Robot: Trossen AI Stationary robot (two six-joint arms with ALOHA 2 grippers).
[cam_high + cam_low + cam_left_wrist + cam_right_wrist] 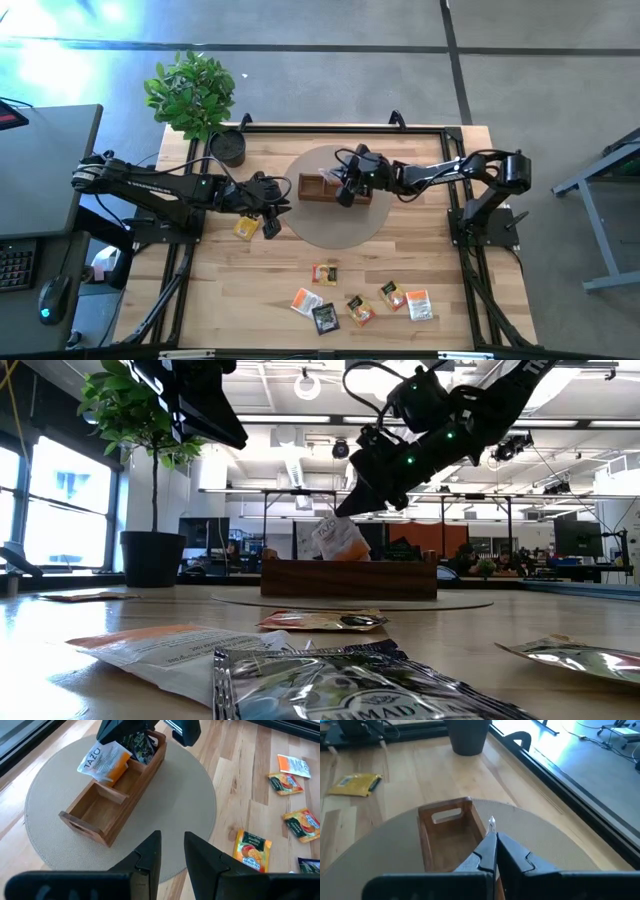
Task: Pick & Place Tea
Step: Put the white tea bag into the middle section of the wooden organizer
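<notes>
A white-and-orange packet (pixel 104 761) is being held between the nearly closed fingers of the right gripper (pixel 346 193), pinched by its upper edge; in the right wrist view only a white corner of it (pixel 491 823) is being shown just past the fingertips (pixel 490 845). The packet is being hung tilted over the tray (pixel 112 795), its lower part being dipped toward the middle compartment, while a dark packet (pixel 140 746) is being kept upright in the end compartment beside it. In the low view the packet (pixel 338 538) is being seen directly beneath the gripper (pixel 352 505) and above the tray's wall (pixel 348 578). The tray is being carried on a round mat (pixel 330 226) on the table (pixel 420 250). The left gripper (pixel 270 221) is being held over the table just off the mat's edge, its fingers (pixel 150 855) being kept slightly apart with nothing between them; a yellow packet (pixel 246 227) is being left flat on the table just beside it. Further packets (pixel 360 300) are being left scattered flat near the table's front edge, well apart from both grippers. A potted plant (pixel 195 95) is being shown at the table's far left corner.
</notes>
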